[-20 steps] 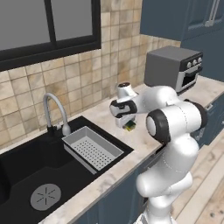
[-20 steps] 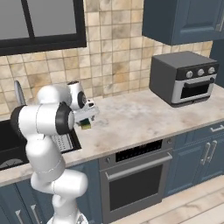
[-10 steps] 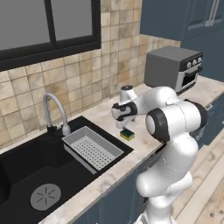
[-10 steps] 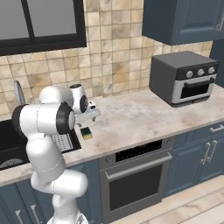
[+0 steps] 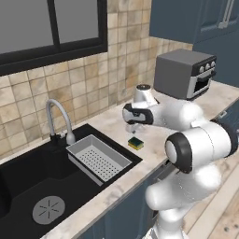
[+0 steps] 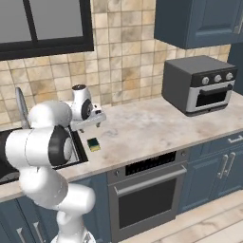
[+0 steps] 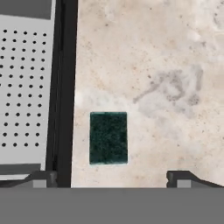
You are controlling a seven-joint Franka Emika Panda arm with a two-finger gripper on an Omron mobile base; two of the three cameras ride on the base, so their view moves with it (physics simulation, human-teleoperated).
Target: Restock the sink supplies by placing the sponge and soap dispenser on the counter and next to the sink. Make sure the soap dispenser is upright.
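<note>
Hovering above counter (image 5: 116, 122), gripper (image 7: 108, 178) spread wide, nothing held. Sponge (image 7: 108, 138) flat on counter, green side up, at 12 o'clock from fingertips (image 7: 41, 179), apart from them. Sink (image 5: 28, 186) rim just beside sponge at 9 o'clock; drainer tray (image 7: 24, 83) beyond rim.

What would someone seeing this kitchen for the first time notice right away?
Probably the white robot arm's open gripper hanging over a small yellow sponge with a dark green scouring top, which lies flat on the beige marbled stone counter beside the big black sink. In the sink's right end sits a grey perforated drainer tray, and a dark grey toaster oven stands at the counter's far right.
</note>
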